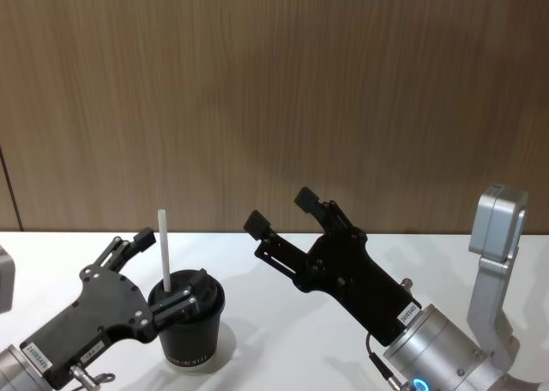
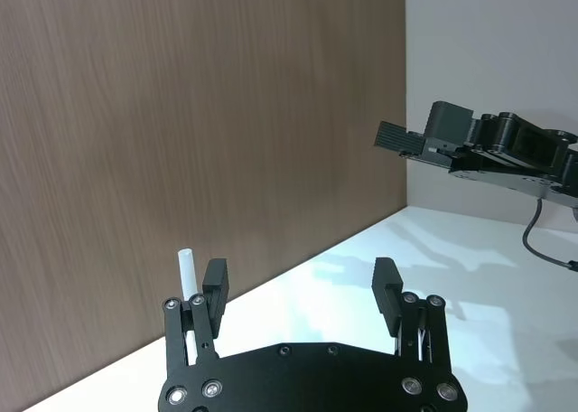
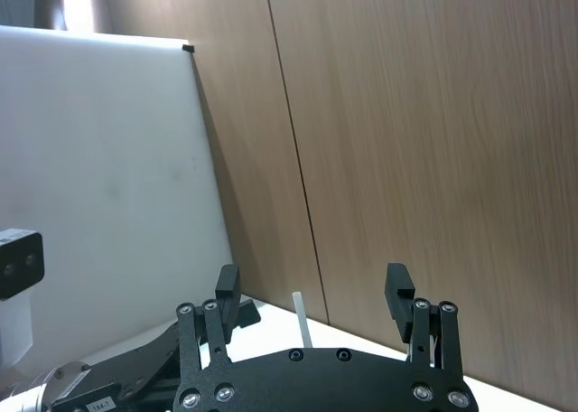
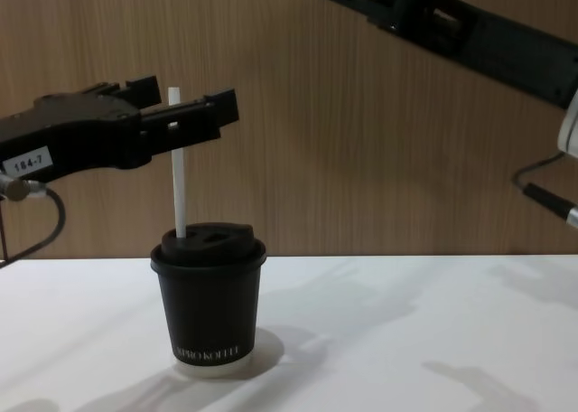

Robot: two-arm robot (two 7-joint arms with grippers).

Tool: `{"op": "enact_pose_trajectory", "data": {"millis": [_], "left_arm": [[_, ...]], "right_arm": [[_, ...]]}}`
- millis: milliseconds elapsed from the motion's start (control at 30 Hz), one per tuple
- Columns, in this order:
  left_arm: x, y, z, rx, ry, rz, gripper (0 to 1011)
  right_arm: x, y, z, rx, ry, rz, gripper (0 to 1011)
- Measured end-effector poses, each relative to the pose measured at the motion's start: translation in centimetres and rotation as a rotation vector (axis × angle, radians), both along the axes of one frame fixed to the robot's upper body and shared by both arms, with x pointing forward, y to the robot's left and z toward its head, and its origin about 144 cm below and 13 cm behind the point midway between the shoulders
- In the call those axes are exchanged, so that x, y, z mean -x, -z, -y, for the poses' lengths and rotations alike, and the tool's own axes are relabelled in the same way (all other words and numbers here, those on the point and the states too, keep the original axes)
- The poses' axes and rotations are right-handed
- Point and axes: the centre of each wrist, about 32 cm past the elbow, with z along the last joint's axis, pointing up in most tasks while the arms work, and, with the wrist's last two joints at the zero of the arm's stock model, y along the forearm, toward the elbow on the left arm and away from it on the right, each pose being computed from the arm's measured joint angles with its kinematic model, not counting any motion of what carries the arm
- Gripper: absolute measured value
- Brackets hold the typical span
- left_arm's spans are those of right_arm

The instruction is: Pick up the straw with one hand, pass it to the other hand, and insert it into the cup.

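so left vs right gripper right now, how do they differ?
The black left gripper sits low at the small black lidded paper cup, its fingers to one side of the thin white plastic straw standing in the lid. The black right gripper hangs raised and away from both, tilted upward. Both are open and hold nothing.

The straw (image 4: 178, 168) stands in the cup (image 4: 209, 308), left hand (image 4: 185, 109) beside it.
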Motion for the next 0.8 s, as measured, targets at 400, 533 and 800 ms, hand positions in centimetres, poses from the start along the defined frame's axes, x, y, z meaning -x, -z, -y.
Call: {"op": "enact_pose_trajectory", "data": {"millis": [400,533,800], "left_arm": [[0.15,0.06,0.03,0.0,0.005,0.0,1000],[0.18,0.08,0.03,0.0,0.006,-0.001,1000],[0.2,0.08,0.04,0.0,0.007,-0.001,1000]], "right_arm": [[0.0,0.0,0.0,0.0,0.0,0.0,1001],[0.0,0.0,0.0,0.0,0.0,0.0,1001],[0.0,0.0,0.0,0.0,0.0,0.0,1001]]}}
